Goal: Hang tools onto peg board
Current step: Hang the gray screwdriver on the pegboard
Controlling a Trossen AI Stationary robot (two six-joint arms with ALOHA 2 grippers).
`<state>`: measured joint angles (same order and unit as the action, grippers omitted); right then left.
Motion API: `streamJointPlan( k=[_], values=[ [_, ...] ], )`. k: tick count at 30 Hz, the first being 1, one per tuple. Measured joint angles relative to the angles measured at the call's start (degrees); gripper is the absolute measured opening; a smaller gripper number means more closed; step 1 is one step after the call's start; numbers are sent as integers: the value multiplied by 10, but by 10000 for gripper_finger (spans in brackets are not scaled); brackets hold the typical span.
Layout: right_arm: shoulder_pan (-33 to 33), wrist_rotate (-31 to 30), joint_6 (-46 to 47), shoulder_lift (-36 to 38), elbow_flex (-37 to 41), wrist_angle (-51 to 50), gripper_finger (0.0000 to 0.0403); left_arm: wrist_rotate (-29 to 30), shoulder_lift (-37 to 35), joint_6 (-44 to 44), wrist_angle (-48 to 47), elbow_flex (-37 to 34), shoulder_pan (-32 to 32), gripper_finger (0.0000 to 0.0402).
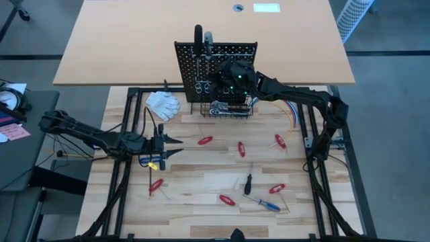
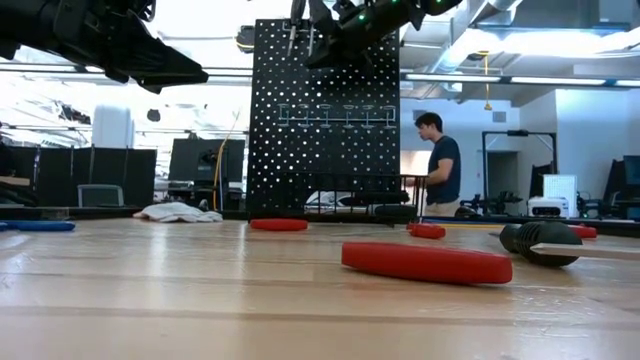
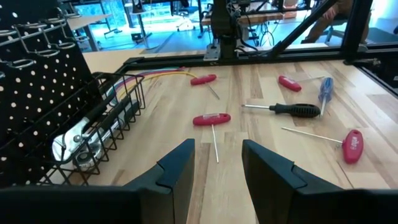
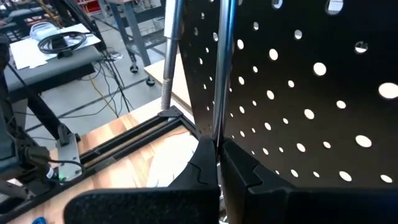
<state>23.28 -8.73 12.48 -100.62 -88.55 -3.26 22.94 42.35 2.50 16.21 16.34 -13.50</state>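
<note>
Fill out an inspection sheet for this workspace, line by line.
Surface: light wooden table in a black frame.
Job's things: upright black peg board with tools on top and a wire basket at its base holding a chrome tool; red-handled tools, a black-handled screwdriver and a blue-handled screwdriver scattered flat.
Clutter: white gloves left of the board.
Grippers: left gripper open, empty, over the table's left side; right gripper shut on a thin metal shaft against the board.
Cables: coloured cables right of the board.
Surroundings: a person standing behind.
</note>
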Motion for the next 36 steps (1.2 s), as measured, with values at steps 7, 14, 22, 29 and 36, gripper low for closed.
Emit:
streamJointPlan(
  k=[7,14,22,29,36],
  values=[
    [5,0,10,0,0,-7,5,0,0,-4,0,0,0,127],
    [5,-6,10,0,0,-6,31,0,0,-8,-1,0,0,127],
    [5,-8,-6,1,0,-10,124,0,0,-12,-6,0,0,127],
    [-4,-9,-10,1,0,-31,156,0,0,-17,-15,0,0,127],
    [-18,-9,-18,2,0,-98,148,0,0,-17,-16,0,0,127]
  ],
)
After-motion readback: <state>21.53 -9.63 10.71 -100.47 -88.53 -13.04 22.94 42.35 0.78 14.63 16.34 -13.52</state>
